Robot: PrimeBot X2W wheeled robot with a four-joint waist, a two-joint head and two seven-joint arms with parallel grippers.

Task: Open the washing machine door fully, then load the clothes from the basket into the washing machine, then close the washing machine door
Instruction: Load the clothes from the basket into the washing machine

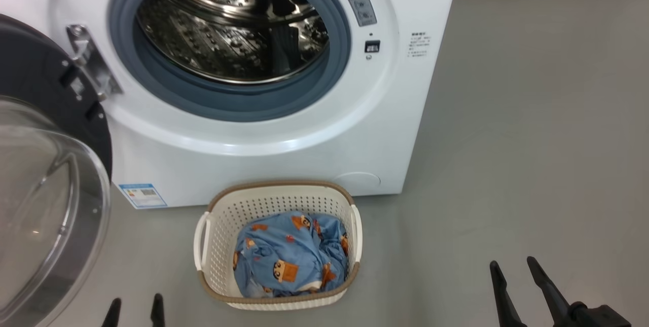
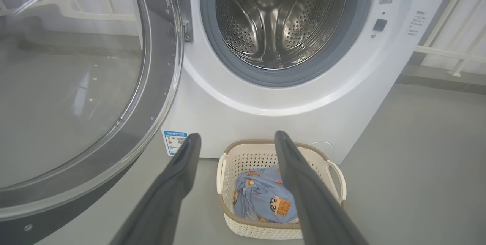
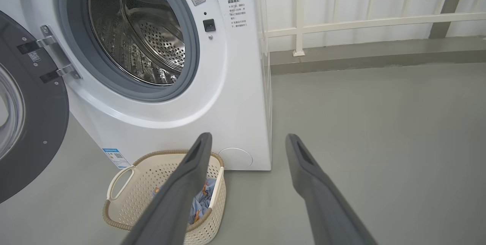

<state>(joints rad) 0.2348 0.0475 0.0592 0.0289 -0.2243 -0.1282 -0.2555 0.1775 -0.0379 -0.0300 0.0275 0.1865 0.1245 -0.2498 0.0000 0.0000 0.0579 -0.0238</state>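
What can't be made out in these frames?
1. Clothes: piece count; they lie bunched in the basket, every view.
2. Washing machine door: cut off by the left edge, head view.
3. Grey sticker beside the opening: print too small, every view.
4. Drum: top cut off by the top edge, every view.
5. Left gripper: body below the bottom edge, head view.

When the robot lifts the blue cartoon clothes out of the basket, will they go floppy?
Probably floppy: the clothes lie crumpled in soft folds, so they would likely droop. They look like thin fabric, so probably light. One pinch may lift only part of the heap.
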